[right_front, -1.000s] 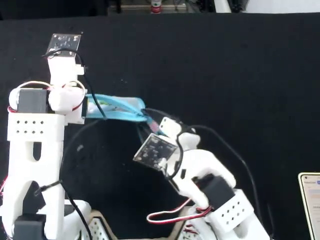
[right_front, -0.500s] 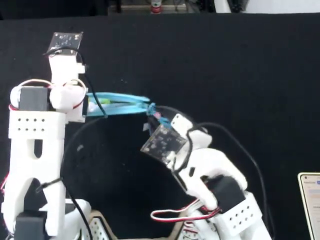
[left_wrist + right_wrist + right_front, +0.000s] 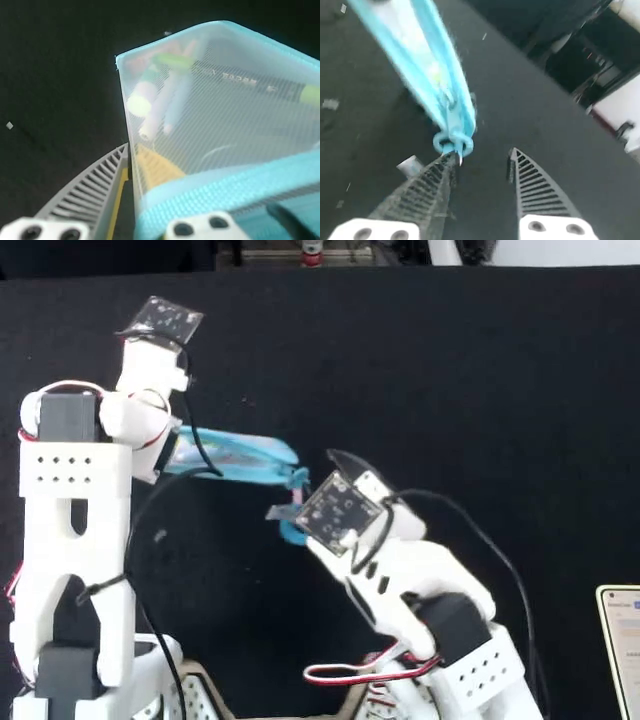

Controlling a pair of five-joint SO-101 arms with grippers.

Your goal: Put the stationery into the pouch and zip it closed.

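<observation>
**High view: two arms meet at a teal pouch, pens already inside**

High view puts the pouch point(image 3: 240, 452) left of centre in the frame. It shows as a narrow teal band seen edge-on, running from the left arm point(image 3: 75, 500) towards the right arm point(image 3: 400, 570) at lower centre. All of it stands over a black surface point(image 3: 470, 380).

Left wrist view shows the left pincer point(image 3: 131, 155) closed on the pouch. One grey ribbed finger point(image 3: 95, 200) lies against the outside of the mesh wall, and an orange-tinted shape shows through the mesh just beside it. The stationery point(image 3: 160, 100) is in the pouch. Several pens and markers show through the translucent mesh, bunched towards its far corner, one with a pale green cap and one long and dark along the upper side. Teal trim runs across the near edge of the pouch, at the lower right of that frame.

Right wrist view shows the right pincer point(image 3: 484, 154) standing wide, with nothing between its two dark ribbed fingers. The teal ring of the zipper pull point(image 3: 452, 142) hangs at the near end of the pouch, right at the tip of the finger at lower left of the frame. The other finger stands well apart at lower right. Whether the zip is drawn fully shut cannot be told.

At the right edge of the high view, low in the frame, a white-framed device with a lit screen point(image 3: 622, 640) lies on the surface, well apart from both arms.
</observation>
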